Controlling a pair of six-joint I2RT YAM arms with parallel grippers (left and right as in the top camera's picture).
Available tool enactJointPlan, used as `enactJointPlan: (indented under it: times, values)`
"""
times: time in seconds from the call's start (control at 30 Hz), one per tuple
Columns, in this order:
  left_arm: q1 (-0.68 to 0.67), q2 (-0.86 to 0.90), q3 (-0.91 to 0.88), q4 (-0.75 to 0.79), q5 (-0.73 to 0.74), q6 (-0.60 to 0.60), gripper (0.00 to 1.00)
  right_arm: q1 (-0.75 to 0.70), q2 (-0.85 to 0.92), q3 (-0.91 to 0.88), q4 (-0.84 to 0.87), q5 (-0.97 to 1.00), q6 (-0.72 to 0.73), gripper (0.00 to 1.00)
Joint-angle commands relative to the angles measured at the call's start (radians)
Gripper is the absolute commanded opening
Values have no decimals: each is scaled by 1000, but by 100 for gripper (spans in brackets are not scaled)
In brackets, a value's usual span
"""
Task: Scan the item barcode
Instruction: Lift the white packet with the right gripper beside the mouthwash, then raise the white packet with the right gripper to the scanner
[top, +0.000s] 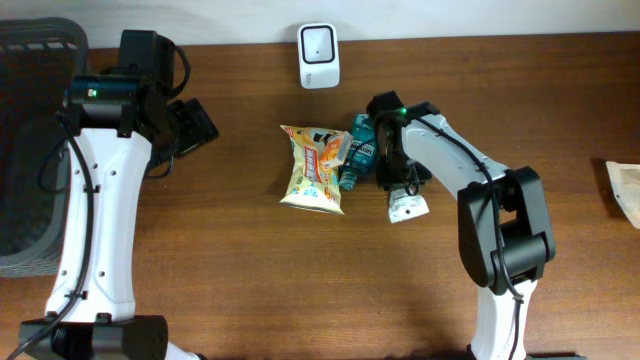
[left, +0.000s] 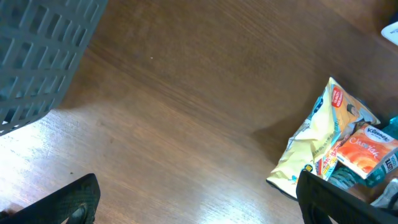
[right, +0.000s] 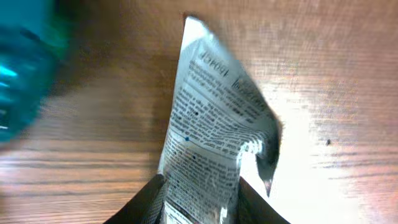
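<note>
The table (top: 250, 270) carries all items; the basket (top: 30, 150) stands at its left edge, well apart from the work; the left gripper (left: 196, 193) hangs over bare wood with fingers spread wide and nothing between them, judged parked clear of the working arm. The snack bag (top: 313, 168) lies at centre, the blue bottle (top: 358, 150) touching its right side; the scanner (top: 318, 55) stands beyond them near the far edge. The right gripper (right: 198, 202) is narrowed onto one end of the white packet (right: 211, 118), which lies just right of the bottle, presumably to lift it toward the scanner; the packet is thin, crinkled, densely printed in small dark text; no barcode is discernible.
</note>
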Motion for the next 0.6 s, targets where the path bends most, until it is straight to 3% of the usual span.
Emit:
enactJointPlan:
  times: [0.0,0.33,0.5,0.57]
  values:
    - [0,-5,2,-1,0,-10,99,-4,16,37,-3,-21,9,34]
    - [0,-5,2,-1,0,-10,99,-3,16,35,-5,-20,9,27]
    - [0,-5,2,-1,0,-10,99,-4,16,-22,38,-20,18,16]
    - [0,-5,2,-1,0,-10,99,-4,16,-25,37,-20,18,7]
